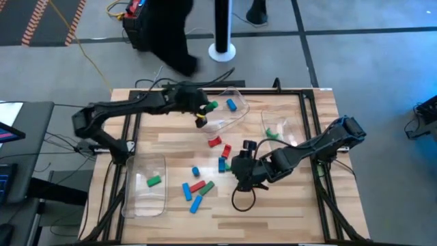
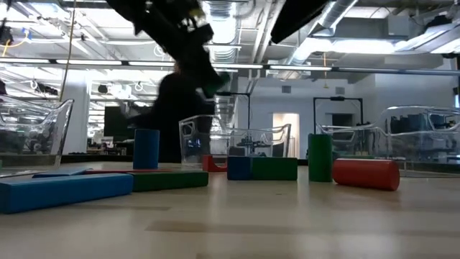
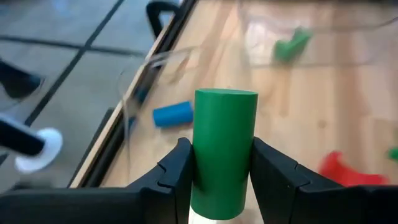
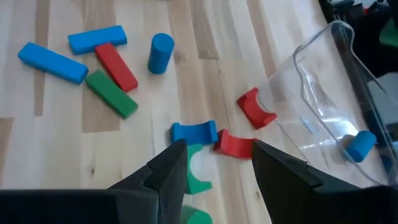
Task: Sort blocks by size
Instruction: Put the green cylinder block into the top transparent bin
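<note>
Trays of clear plastic sit on the wooden tabletop (image 1: 287, 205). One tray (image 1: 145, 186) near the left front edge holds a single green block (image 1: 153, 181). A second tray (image 1: 229, 113) at the far middle, tilted, holds a short blue cylinder (image 1: 231, 104). A third tray (image 1: 281, 128) to the right has a small green piece (image 1: 272, 134) in it.

Left hand (image 1: 205, 109) hangs over the far tray's near-left rim, its fingers clamped on a tilted green cylinder (image 3: 224, 158). Right hand (image 4: 214, 155) hovers near the middle of the tabletop with its fingers apart and nothing between them; just ahead of it lie a blue arched block (image 4: 194, 132), a red arched block (image 4: 235, 144) touching it, and another red arch (image 4: 256, 107) by the tray's wall.

Loose blocks lie toward the front left of centre: blue bars (image 1: 196, 203), a red bar (image 1: 197, 186), a green bar (image 1: 207, 188) and a blue cylinder (image 1: 196, 171).

Beyond the tabletop is grey floor with a white pole base (image 1: 222, 50), a person in dark clothes (image 1: 167, 34) and a cable (image 1: 82, 41).
</note>
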